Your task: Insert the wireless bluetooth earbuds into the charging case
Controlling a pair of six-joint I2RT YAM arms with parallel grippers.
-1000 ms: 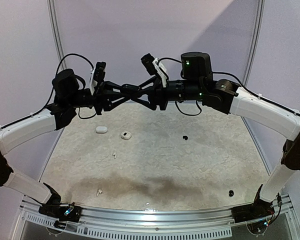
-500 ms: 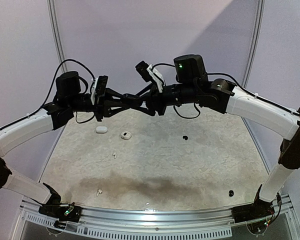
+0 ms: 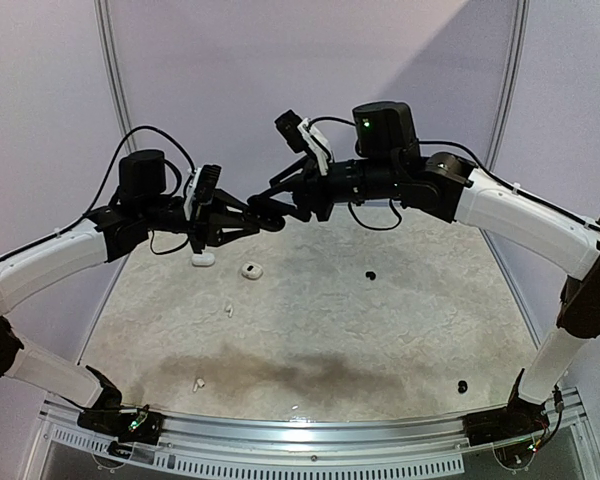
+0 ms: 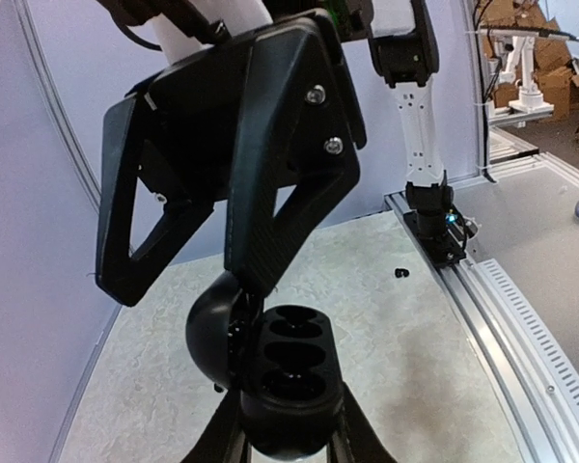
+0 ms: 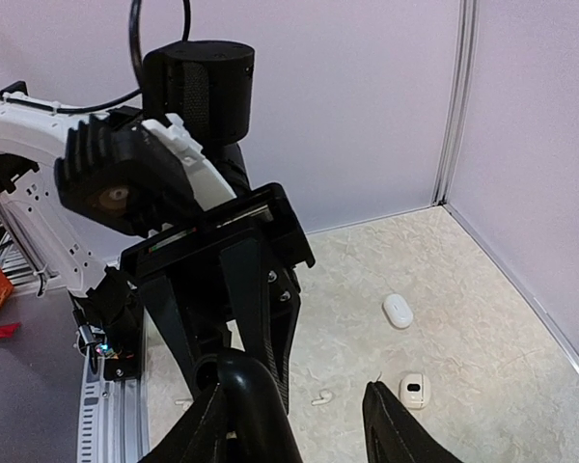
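My left gripper (image 3: 258, 217) is shut on a black charging case (image 3: 270, 210) and holds it high above the table. In the left wrist view the case (image 4: 289, 371) sits between my left gripper's (image 4: 285, 429) fingers with its lid swung open and its dark sockets showing. My right gripper (image 3: 280, 192) is open, and one finger touches the lid at the hinge (image 4: 256, 280). In the right wrist view the lid (image 5: 251, 400) lies by the left finger of my right gripper (image 5: 304, 424). White earbuds (image 3: 228, 311) (image 3: 196, 383) and black earbuds (image 3: 370, 274) (image 3: 462, 386) lie loose on the table.
A closed white case (image 3: 203, 259) and an open white case (image 3: 251, 270) lie at the back left, under the grippers. They also show in the right wrist view, closed (image 5: 398, 311) and open (image 5: 414, 391), with a white earbud (image 5: 320, 396) beside them. A metal rail (image 3: 310, 430) runs along the near edge.
My left gripper has dipped lower with the black case. My right wrist has held still and stays against the case's lid.
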